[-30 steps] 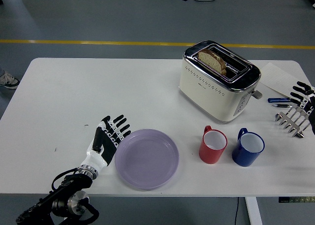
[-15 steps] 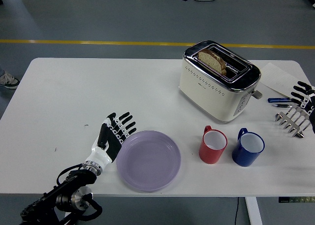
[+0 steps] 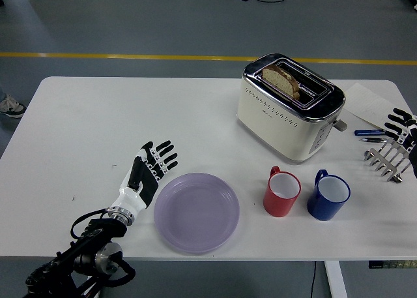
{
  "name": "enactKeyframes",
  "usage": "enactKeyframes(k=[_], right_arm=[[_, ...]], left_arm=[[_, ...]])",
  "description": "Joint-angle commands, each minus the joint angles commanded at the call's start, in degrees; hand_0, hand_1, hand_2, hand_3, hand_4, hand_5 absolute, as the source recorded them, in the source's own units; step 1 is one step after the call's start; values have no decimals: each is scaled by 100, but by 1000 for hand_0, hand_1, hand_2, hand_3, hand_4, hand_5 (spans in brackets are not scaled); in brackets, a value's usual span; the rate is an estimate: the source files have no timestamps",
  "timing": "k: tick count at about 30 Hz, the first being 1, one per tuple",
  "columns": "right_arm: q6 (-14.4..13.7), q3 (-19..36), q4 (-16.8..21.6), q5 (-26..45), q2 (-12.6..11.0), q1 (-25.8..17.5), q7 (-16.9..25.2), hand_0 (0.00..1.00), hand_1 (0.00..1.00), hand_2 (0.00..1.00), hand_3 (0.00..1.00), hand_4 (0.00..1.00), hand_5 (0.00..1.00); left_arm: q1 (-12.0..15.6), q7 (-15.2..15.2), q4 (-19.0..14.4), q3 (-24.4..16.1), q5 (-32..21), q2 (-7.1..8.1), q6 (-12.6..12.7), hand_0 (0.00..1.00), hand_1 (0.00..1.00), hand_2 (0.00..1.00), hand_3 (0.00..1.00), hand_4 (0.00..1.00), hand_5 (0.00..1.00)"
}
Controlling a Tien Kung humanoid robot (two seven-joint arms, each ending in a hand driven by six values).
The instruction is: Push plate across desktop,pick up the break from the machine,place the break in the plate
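Head view: left hand beside the plate, bread in the toaster

Nearest to the front edge of the white table (image 3: 78, 109) lies the lilac plate (image 3: 197, 211), a little left of the middle, its near rim close to that edge. The left arm comes up from the lower left corner. The left hand (image 3: 147, 174) lies flat and low over the table, just beside the left rim of the plate; whether it touches the rim I cannot tell. Its fingers (image 3: 163, 156) are stretched and slightly spread, pointing away from the robot, and they grasp nothing.

To the right of the plate stand a red mug (image 3: 281, 192) and a blue mug (image 3: 328, 195), side by side and near each other, handles turned to the far side. Between plate and red mug is a narrow bare strip.

Behind the plate and to the left, the table is bare up to the far edge and the left edge, so much free room is there.

At the right edge the right hand (image 3: 399, 130) enters only partly; its fingers look extended and hold nothing. Just beside it lie a metal rack (image 3: 386, 159), a blue pen, a black pen and a sheet of paper (image 3: 369, 104).

Farther back, right of the middle, stands the cream toaster (image 3: 288, 107), turned at an angle. The bread (image 3: 282, 80) sits in its slot, top showing.
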Motion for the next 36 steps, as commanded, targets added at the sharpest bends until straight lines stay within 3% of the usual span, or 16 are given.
enactKeyframes(k=[11, 16, 21, 24, 25, 30, 31, 36], right_arm=[[-88, -113, 60, -110, -89, 36, 13, 791, 747, 752, 753, 565, 700], [-321, -360, 103, -601, -282, 267, 27, 793, 750, 756, 761, 565, 681], [-562, -636, 144, -1045, -498, 602, -3, 797, 756, 780, 777, 580, 640], [-679, -819, 135, -1298, -600, 827, -60, 797, 756, 780, 777, 580, 640], [-715, -882, 127, -1394, -626, 914, -83, 801, 776, 803, 802, 634, 581], [-816, -1246, 69, -1815, -727, 1337, -179, 801, 776, 803, 802, 634, 581], [-819, -1375, 42, -1963, -751, 1476, -209, 839, 806, 855, 862, 767, 539], [-820, -1860, -100, -2633, -764, 2066, -337, 839, 806, 855, 862, 767, 539]], left_arm=[[735, 135, -913, -1194, 1141, -37, 209, 786, 785, 822, 734, 539, 998], [1228, 232, -1432, -1725, 1545, 2, 273, 781, 777, 813, 727, 539, 998], [1698, 313, -2007, -2140, 1730, 146, 297, 775, 768, 800, 712, 538, 998], [1893, 376, -2287, -2366, 1823, 136, 290, 775, 768, 800, 712, 538, 998], [1943, 399, -2372, -2444, 1841, 121, 280, 774, 763, 793, 714, 546, 998], [2120, 533, -2667, -2754, 1901, 28, 192, 774, 763, 793, 714, 546, 998], [2144, 561, -2725, -2822, 1896, 21, 168, 773, 759, 788, 709, 547, 998], [2138, 602, -2818, -2987, 1916, 44, 155, 773, 759, 788, 709, 547, 998]])
